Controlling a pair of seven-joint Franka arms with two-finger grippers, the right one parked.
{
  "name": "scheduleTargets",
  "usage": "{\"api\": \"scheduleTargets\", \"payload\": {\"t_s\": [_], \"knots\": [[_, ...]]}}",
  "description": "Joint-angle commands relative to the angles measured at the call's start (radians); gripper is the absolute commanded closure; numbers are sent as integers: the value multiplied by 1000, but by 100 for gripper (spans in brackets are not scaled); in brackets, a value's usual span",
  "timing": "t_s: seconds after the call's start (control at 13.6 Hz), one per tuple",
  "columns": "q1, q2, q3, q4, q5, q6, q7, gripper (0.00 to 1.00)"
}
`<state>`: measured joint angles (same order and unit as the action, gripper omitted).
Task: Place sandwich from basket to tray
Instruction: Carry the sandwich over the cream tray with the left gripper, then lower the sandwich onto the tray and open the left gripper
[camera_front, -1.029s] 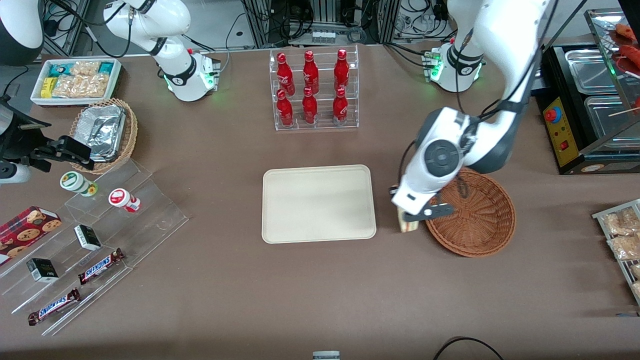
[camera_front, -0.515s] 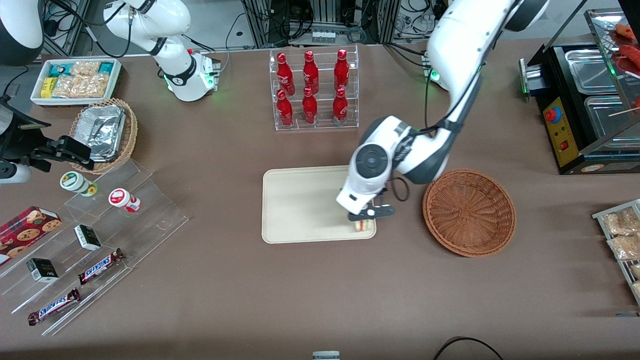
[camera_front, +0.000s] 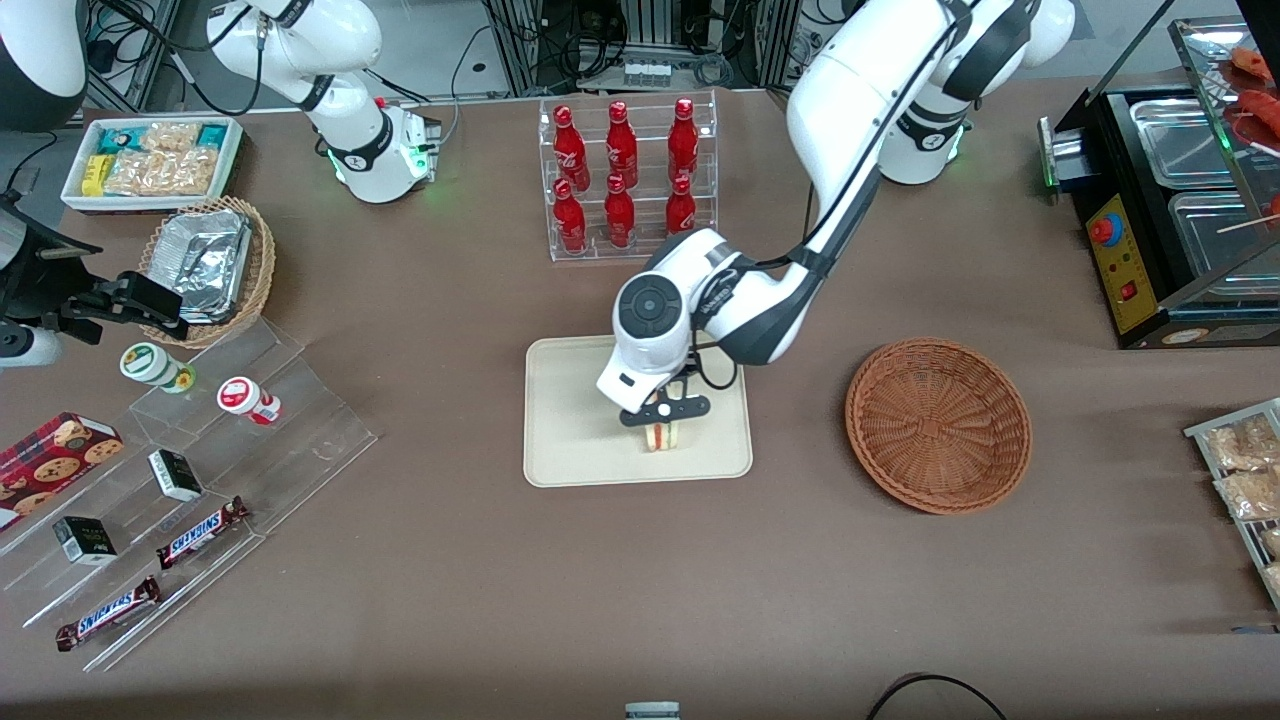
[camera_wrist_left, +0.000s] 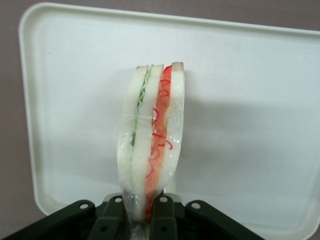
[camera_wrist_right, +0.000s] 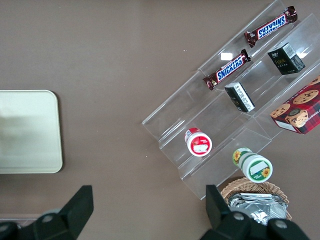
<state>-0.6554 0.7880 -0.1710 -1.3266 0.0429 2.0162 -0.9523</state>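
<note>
Over the tray (camera_front: 570, 420), the gripper (camera_front: 664, 411) hangs with its fingers (camera_wrist_left: 112, 220) pinching the sandwich (camera_wrist_left: 152, 140) on edge, filling layers showing, well apart from the basket (camera_front: 938, 425) toward the working arm's end.

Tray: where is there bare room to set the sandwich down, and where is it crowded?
The gripper, shut on the sandwich, hangs over the tray. The tray's cream surface is bare all around the sandwich. Open table lies between tray and basket. Crowded: the bottle rack and the acrylic snack steps.
</note>
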Motion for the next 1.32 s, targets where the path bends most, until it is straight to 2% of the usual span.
{"api": "scheduleTargets", "payload": {"t_s": [0.0,0.59,0.66,0.74,0.96,1.25], "knots": [[-36,60,16,93,3,-48,-52,100],[-50,120,21,164,12,-59,-132,100],[-50,120,21,164,12,-51,-135,77],[-50,117,21,164,12,-51,-134,3],[-61,100,25,165,58,-60,-137,0],[-49,8,25,165,63,-143,-115,0]]}}
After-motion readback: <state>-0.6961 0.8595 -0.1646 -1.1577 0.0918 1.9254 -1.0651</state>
